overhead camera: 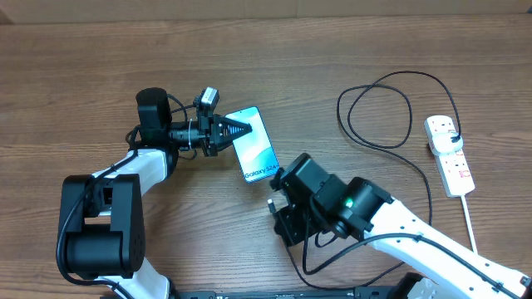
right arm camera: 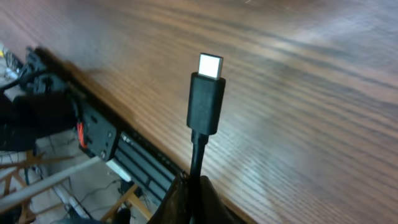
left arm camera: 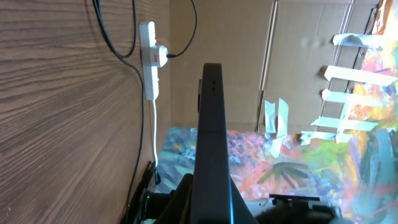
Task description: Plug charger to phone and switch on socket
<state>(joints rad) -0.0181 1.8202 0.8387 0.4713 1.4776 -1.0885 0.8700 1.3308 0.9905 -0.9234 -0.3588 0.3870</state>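
Left gripper (overhead camera: 236, 130) is clamped on the phone (overhead camera: 254, 145), likely to steady it with its port end toward the right arm. Right gripper (overhead camera: 279, 178) pinches the charger (right arm camera: 206, 99) just behind its tip, leaving the tip free to insert.

- Overhead shows that tip small; your right wrist view shows it closer.
- Left wrist view shows the phone edge-on, with the socket (left arm camera: 151, 59) well beyond.

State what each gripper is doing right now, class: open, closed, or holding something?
Left gripper: closed, holding the phone.
Right gripper: closed, holding the charger just below its connector tip.
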